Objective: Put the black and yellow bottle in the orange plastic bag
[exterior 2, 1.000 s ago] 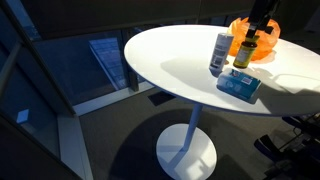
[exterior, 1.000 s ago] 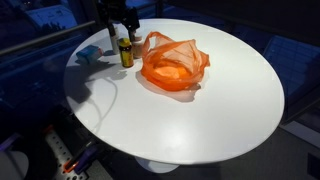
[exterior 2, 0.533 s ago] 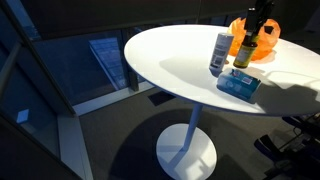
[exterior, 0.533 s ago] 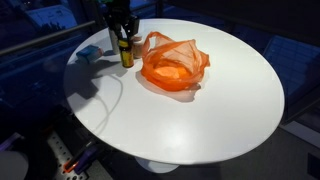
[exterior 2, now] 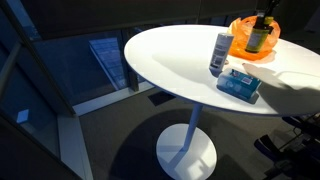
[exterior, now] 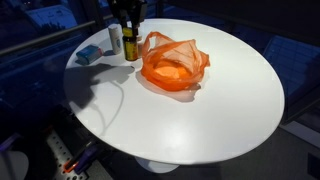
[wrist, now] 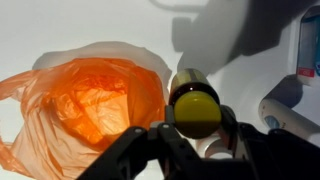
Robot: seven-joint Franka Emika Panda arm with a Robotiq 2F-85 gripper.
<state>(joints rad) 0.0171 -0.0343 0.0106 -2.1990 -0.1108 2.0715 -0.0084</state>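
The black and yellow bottle [exterior: 132,46] [exterior 2: 261,36] hangs a little above the table, right beside the orange plastic bag [exterior: 172,62] [exterior 2: 240,28]. My gripper [exterior: 129,22] [exterior 2: 265,16] is shut on the bottle's upper part. In the wrist view the bottle's yellow cap [wrist: 194,107] sits between the fingers of the gripper [wrist: 195,126], and the crumpled bag [wrist: 88,102] lies open to the left of it.
A white and blue bottle [exterior: 114,38] [exterior 2: 220,52] [wrist: 310,48] stands on the round white table [exterior: 200,120] [exterior 2: 170,50]. A flat blue packet [exterior: 90,53] [exterior 2: 238,84] lies beside it, near the table's edge.
The jaws closed on the bottle. The gripper has since lifted it and carried it sideways to the edge of the orange bag.
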